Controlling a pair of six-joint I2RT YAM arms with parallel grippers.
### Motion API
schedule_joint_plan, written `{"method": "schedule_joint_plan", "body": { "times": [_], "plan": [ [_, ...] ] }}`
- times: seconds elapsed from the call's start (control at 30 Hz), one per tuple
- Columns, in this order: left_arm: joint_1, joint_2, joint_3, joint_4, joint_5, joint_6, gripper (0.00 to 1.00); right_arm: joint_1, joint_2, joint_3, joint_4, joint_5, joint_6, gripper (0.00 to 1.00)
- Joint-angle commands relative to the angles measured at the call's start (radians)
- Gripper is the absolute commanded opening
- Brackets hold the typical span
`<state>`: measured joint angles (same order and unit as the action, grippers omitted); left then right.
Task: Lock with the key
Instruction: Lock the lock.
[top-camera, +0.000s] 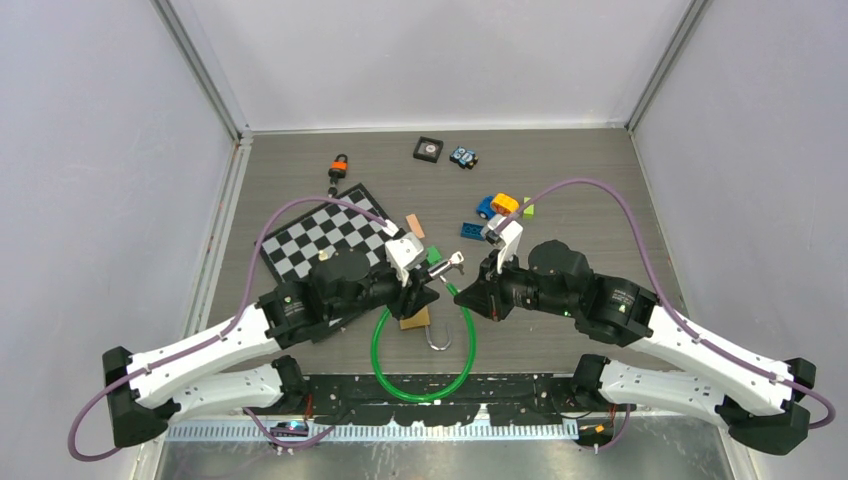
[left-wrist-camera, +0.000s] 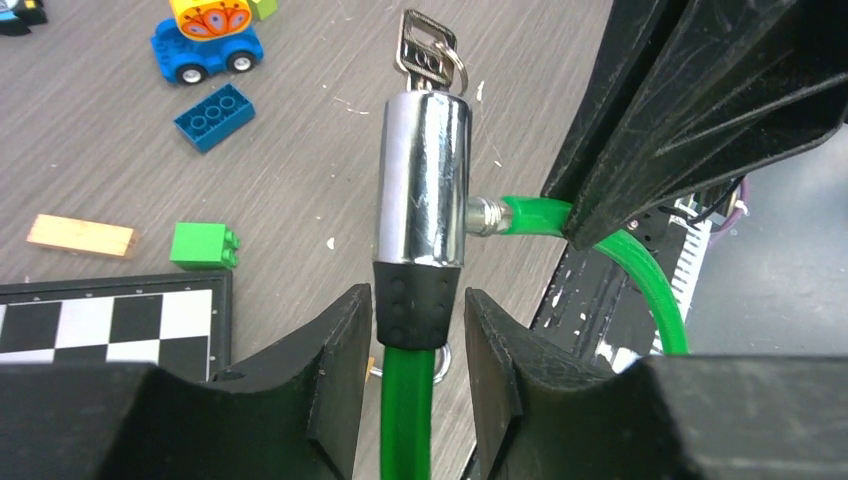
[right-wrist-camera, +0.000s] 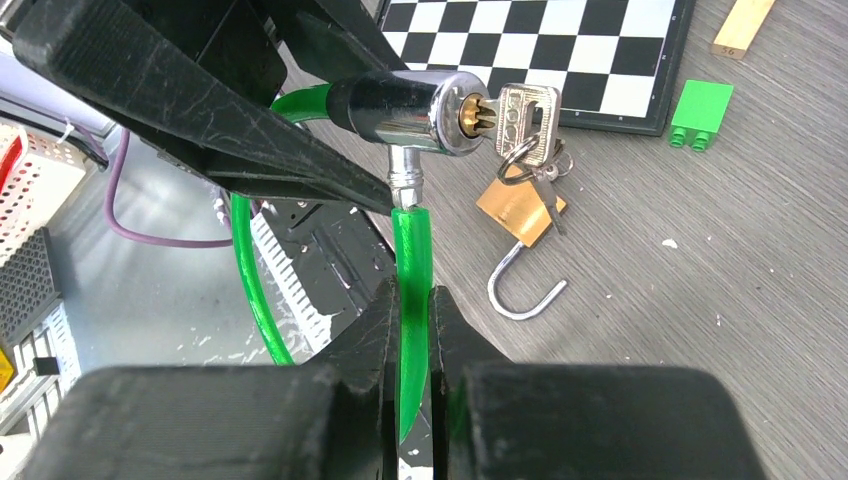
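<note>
While both arms meet over the table's near middle, the top view shows the green cable lock (top-camera: 374, 345) looped between left gripper (top-camera: 420, 292) and right gripper (top-camera: 472, 292)

Left wrist: jaws flank the black collar (left-wrist-camera: 418, 305) below the chrome barrel (left-wrist-camera: 422, 180); clamped or just beside, I cannot tell

Right wrist: fingers pinch the cable (right-wrist-camera: 410, 240), which looks springy. I judge the barrel hard and slick, so hold the collar and turn the thin key (right-wrist-camera: 527, 115) by its flat head
</note>
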<state>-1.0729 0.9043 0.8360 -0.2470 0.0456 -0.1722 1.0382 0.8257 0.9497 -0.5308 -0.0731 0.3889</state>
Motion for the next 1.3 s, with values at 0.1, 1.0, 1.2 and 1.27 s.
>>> {"method": "schedule_joint_plan", "body": {
  "times": [0.1,1.0,1.2,1.27],
  "plan": [
    [-0.005,-0.025,0.043,0.002,-0.03,0.043,0.35,0.008,-0.004,0.032,0.111,-0.029,0.005,0.01],
    [-0.027,0.059,0.002,0.033,0.06,0.06,0.0,0.01,0.11,0.099,0.151,0.205,0.171,0.01],
    [-0.058,0.084,-0.02,0.053,0.049,0.06,0.0,0.01,0.115,0.092,0.213,0.22,0.175,0.01],
    [-0.064,0.086,-0.03,0.053,0.051,0.063,0.0,0.01,0.092,0.081,0.227,0.246,0.17,0.01]
  ]
}}
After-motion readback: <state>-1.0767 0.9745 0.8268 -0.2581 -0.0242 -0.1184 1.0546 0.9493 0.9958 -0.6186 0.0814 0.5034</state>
